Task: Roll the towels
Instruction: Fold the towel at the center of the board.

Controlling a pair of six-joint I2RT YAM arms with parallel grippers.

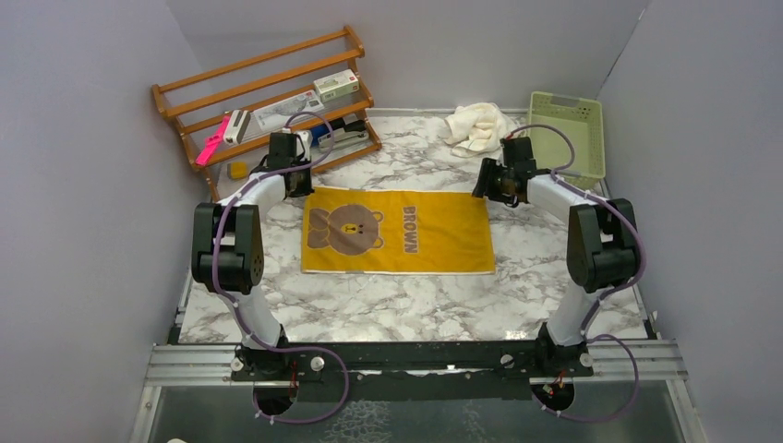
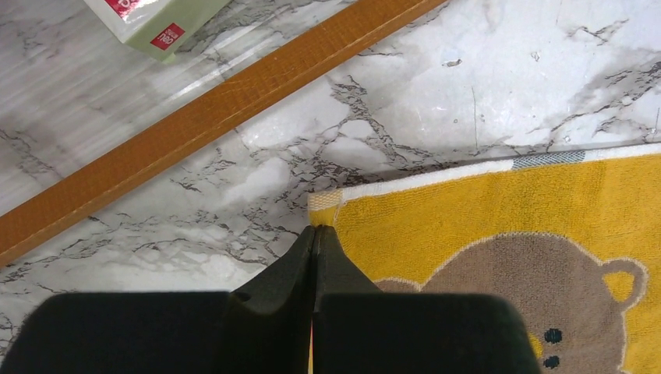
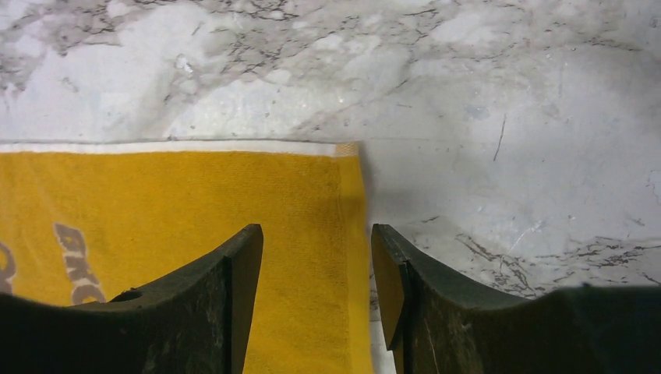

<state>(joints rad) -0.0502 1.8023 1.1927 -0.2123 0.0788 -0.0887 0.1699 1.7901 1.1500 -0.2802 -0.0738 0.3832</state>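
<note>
Filling the overhead view, a white table (image 1: 397, 309) veined in grey like marble sits boxed in by plain grey walls (image 1: 83, 185) on the left, back and right. At upper left a wooden rack (image 1: 268, 92) is set at an angle in the back corner, with small boxes (image 1: 335, 85) on its slats. Just below it the left gripper (image 1: 295, 181) hangs at the upper left corner of the mustard-yellow towel (image 1: 406, 231). This towel lies flat and spread in the middle of the frame, its bear picture and the word BROWN facing up. The right gripper (image 1: 487, 183) sits at its upper right corner. Behind that, at upper centre right, the cream towel (image 1: 478, 126) lies crumpled just beside the pale green basket (image 1: 568, 129) near the right wall.

Bare marble runs all round the yellow towel, widest along the right side toward the right wall. The rack crowds the upper left corner, leaving only a strip of marble between its bottom rail and the towel.

The left wrist view adds what the overhead cannot show. The fingers (image 2: 273, 280) are pressed together with no gap, their tips at the towel's left edge just under the white-bound corner. Whether cloth is pinched cannot be told. In the right wrist view the jaws are spread wide, straddling the towel's right edge, one side over yellow cloth and the other over marble.
</note>
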